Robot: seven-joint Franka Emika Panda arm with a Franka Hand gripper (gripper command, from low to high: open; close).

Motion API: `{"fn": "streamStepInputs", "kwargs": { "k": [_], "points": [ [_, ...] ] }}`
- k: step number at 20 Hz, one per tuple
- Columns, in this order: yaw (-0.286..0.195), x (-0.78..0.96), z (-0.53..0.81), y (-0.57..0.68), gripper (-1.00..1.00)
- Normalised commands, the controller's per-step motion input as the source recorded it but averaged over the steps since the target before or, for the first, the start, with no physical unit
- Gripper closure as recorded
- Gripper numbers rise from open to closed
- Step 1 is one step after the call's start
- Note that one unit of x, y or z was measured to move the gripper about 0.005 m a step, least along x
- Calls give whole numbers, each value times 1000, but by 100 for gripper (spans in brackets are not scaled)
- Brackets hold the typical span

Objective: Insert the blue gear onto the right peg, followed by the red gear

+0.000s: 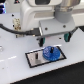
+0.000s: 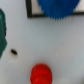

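Note:
The blue gear (image 1: 51, 52) lies flat on the exterior view's right half of the black-framed grey plate (image 1: 33, 60). The right peg shows at the gear's centre. A short dark pin (image 1: 36, 56) stands on the plate's other half. My gripper (image 1: 53, 39) hangs above the plate's far edge, open, its teal fingers (image 1: 42, 41) wide apart with nothing between them. In the wrist view the blue gear (image 2: 60, 7) sits by the plate's corner (image 2: 30, 12), one teal finger (image 2: 2, 30) shows at the edge, and the red gear (image 2: 41, 73) rests on the white table, apart from the plate. The arm hides the red gear in the exterior view.
The white table (image 1: 15, 70) spreads around the plate. A black cable (image 1: 9, 27) loops at the exterior view's left, running to the gripper's side. A small dark speck (image 2: 14, 51) lies on the table in the wrist view.

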Motion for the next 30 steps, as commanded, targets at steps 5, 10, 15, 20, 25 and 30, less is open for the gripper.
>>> {"fn": "streamStepInputs", "kwargs": {
  "k": [5,10,15,20,25,30],
  "points": [
    [0,-710,-4,133,-100],
    [0,-614,-94,113,-100],
    [0,-454,-288,60,-100],
    [0,-330,-356,27,-100],
    [0,-219,-346,44,-100],
    [0,-168,-274,19,-100]
  ]
}}
